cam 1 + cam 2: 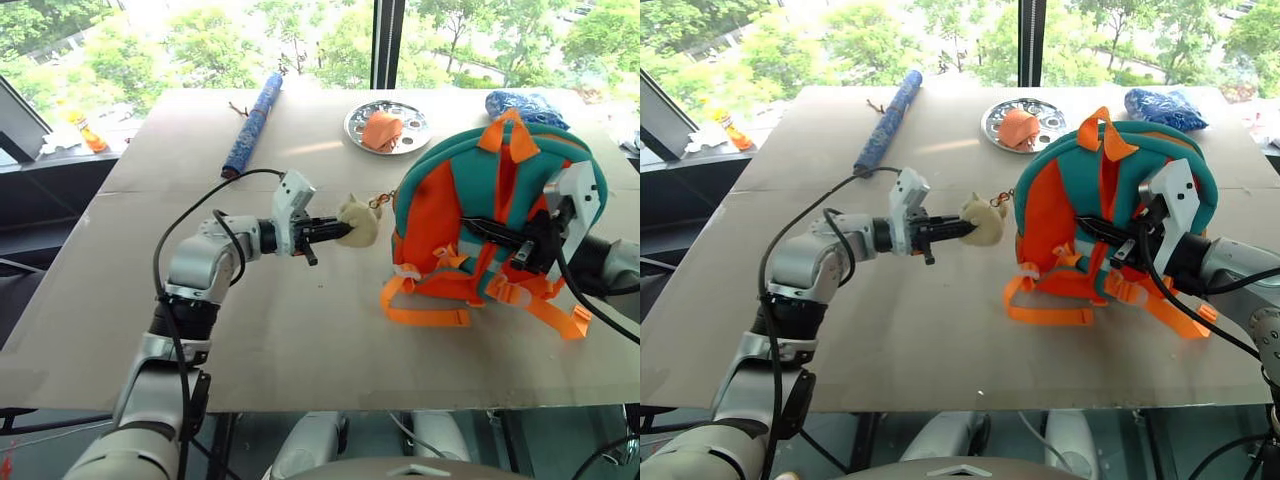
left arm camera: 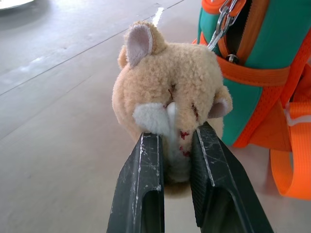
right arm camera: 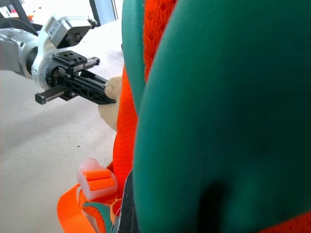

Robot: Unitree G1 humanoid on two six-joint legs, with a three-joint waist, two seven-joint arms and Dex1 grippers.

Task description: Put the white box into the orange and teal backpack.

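Left wrist view showed my left gripper (image 2: 177, 160) clenched on the plush charm (image 2: 170, 92), at nine o'clock of the backpack (image 1: 470, 190). My right gripper (image 1: 500, 235) pinched its fabric. I saw no white box; pulling steadily should open it.

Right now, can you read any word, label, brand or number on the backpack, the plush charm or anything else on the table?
No readable text anywhere.
Backpack: plain orange and teal fabric, no label showing.
Plush charm, clamped in the left gripper: stitched red marks, no letters.
Blue patterned tube: a pattern, too small to make out lettering.
Silver plate: no markings legible.
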